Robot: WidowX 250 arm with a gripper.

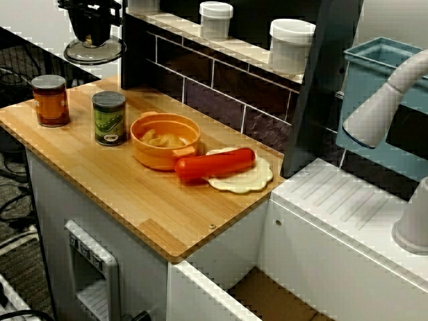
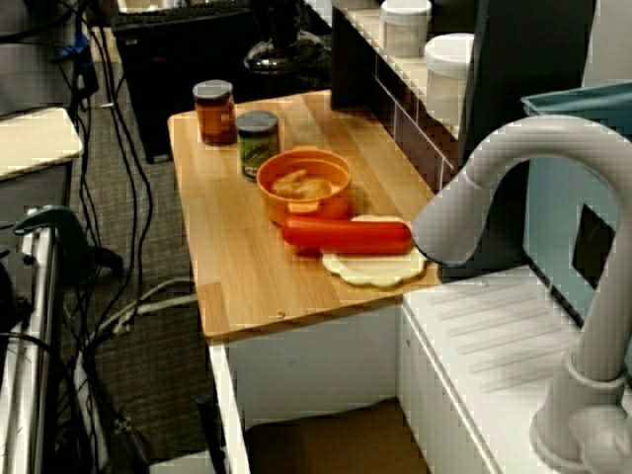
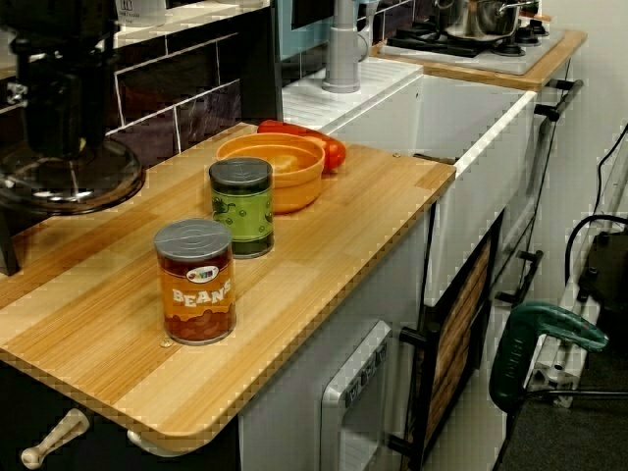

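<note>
The arm's black gripper holds a round glass lid above the counter's back left corner. On the wooden counter point(image 1: 120, 194) sits an orange bowl point(image 1: 165, 139) with pale food bits in it. A red sausage point(image 1: 215, 164) lies against the bowl's right side, across a cream scalloped disc point(image 1: 241, 177). Left of the bowl stand a green can point(image 1: 110, 118) and a red-orange beans can point(image 1: 51, 100). The view from over the tap shows the same bowl point(image 2: 304, 186) and sausage point(image 2: 348, 235). In the low view from the counter's end, the beans can point(image 3: 195, 282) is nearest.
A white tap point(image 1: 388, 100) arches over the white sink top point(image 1: 334, 200) right of the counter. White-lidded jars point(image 1: 291, 43) stand on the tiled back shelf. A stove with a pot point(image 3: 481, 15) lies beyond the sink. Cables and a green tool point(image 3: 540, 329) lie on the floor.
</note>
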